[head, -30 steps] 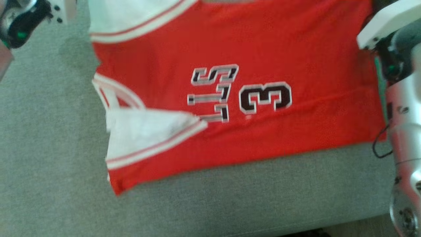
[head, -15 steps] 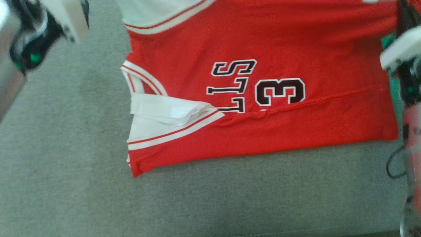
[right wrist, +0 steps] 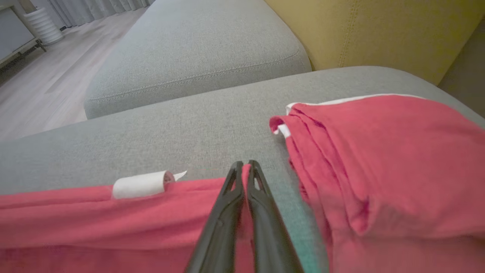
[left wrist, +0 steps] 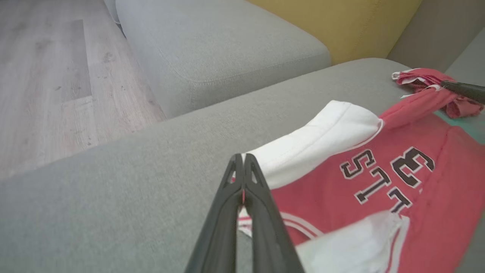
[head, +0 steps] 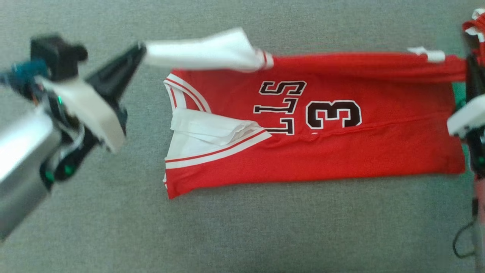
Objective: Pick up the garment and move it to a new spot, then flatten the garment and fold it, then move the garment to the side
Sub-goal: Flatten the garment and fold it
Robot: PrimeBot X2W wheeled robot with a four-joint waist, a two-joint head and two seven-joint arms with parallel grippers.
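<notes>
**Item:** red jersey (head: 341,151) with white sleeves and trim, and a black numeral 3 and lettering on the chest.

**Location:** laid lengthwise on the grey sofa seat (head: 265,227). The near half lies flat. The far long edge is raised off the cushion and stretched between the two grippers.

**Left gripper** (left wrist: 243,158): fingers pressed together on the end of the far white sleeve (head: 204,51).

**Right gripper** (right wrist: 244,166): fingers closed on the red hem corner, near a small white label (right wrist: 138,184). The cloth beside it is bunched.

**Near sleeve** (head: 204,136): creased, lying over the chest beside the collar.

**Surroundings:** yellow back cushion (left wrist: 341,22), wood floor (left wrist: 45,76).

**Stage, judged:** folding the far edge over the near half.

**Risks:**
- Each grip is a thin pinch on a taut edge, so cloth could slip out under tension.
- Uneven travel of the two arms would skew the fold line.
- The creased near sleeve would be buried as a lump.
- The bunched hem would set wrinkles.
</notes>
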